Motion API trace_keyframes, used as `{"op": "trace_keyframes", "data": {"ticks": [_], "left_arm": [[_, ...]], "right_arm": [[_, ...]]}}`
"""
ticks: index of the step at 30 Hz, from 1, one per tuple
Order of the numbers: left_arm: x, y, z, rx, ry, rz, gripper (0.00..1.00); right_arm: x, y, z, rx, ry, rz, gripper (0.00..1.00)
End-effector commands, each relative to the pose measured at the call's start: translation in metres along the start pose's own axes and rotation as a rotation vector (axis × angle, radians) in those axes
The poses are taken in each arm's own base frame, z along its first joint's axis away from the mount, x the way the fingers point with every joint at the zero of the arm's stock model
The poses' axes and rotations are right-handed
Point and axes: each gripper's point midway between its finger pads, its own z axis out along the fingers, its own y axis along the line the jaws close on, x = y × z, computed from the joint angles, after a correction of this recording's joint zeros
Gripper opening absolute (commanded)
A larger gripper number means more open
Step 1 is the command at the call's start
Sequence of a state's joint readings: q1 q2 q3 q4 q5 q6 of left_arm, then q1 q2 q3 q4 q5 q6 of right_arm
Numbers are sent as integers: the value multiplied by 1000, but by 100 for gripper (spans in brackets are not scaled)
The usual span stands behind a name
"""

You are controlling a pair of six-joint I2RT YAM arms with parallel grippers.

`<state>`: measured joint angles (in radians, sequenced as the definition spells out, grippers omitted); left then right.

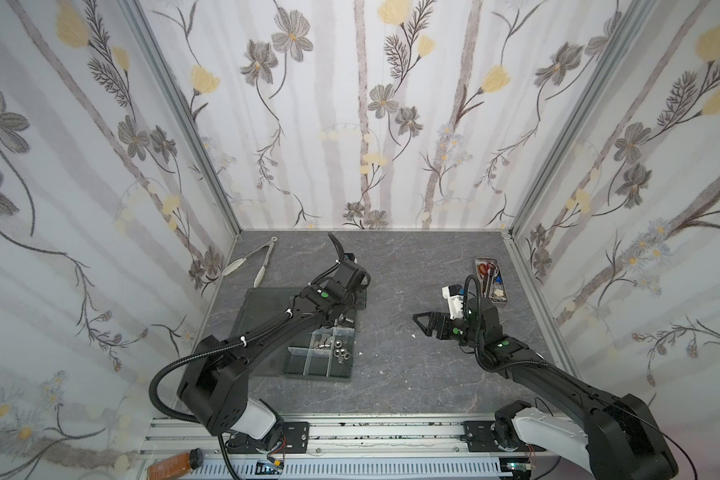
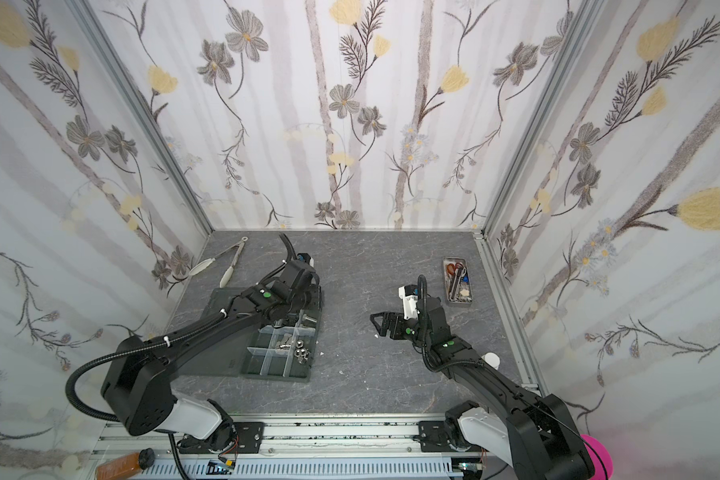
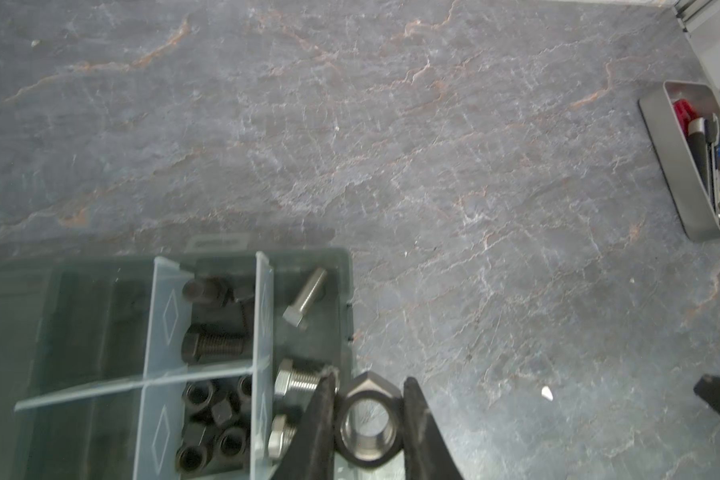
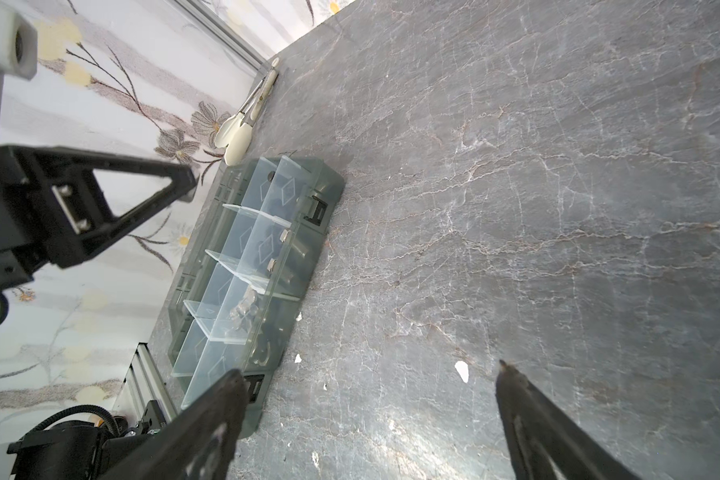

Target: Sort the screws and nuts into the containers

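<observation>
Slate-grey tabletop (image 1: 412,374), floral walls (image 1: 350,124); left gripper (image 3: 370,379) pinches a silver nut (image 3: 364,451), right gripper (image 4: 371,369) spread wide.

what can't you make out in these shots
The nut the left gripper holds: hidden in both top views under the left arm.
Far cells of the organiser tray: covered by that arm in both top views.
Contents of the metal tray: cut off by the edge in the left wrist view, too small in the top views.
White specks: too small to identify.
</observation>
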<state>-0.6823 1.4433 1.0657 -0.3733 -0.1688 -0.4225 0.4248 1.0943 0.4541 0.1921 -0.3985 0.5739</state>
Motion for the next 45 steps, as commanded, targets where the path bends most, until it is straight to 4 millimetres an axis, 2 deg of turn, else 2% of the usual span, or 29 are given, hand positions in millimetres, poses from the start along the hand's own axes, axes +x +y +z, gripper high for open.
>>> {"op": "trace_keyframes", "data": {"ticks": [1,5,6,9,14,25,29,33,36,41,45], "left_arm": [[15,11,-11,-8,-7,-42,21],[51,24,-20,-17,26,-57,21],[53,25,-27,-4,11,-70,21],[71,31,-32,0,23,-84,21],[101,33,-27,-7,84,-73,21],[129,32,-23,-12,135,-57,22],[137,31,-21,-14,153,-47,29],[136,32,-21,-26,153,-48,43],[127,32,-25,-37,136,-40,51],[92,30,-45,-62,45,-21,63],[65,40,-63,-104,-56,-16,73]], "right_arm": [[-6,6,0,-29,-20,4,97],[-6,7,2,-29,-17,16,100],[-6,7,2,-27,-19,17,100],[-8,5,3,-11,-23,20,100],[-10,0,6,19,-28,27,100],[-7,-8,7,49,-22,29,100],[-8,-13,6,82,-33,28,100],[-11,-16,3,104,-54,19,100],[-15,-17,1,118,-69,13,100],[-26,-24,-9,179,-126,-8,100],[-41,-34,-25,267,-217,-20,100]]}}
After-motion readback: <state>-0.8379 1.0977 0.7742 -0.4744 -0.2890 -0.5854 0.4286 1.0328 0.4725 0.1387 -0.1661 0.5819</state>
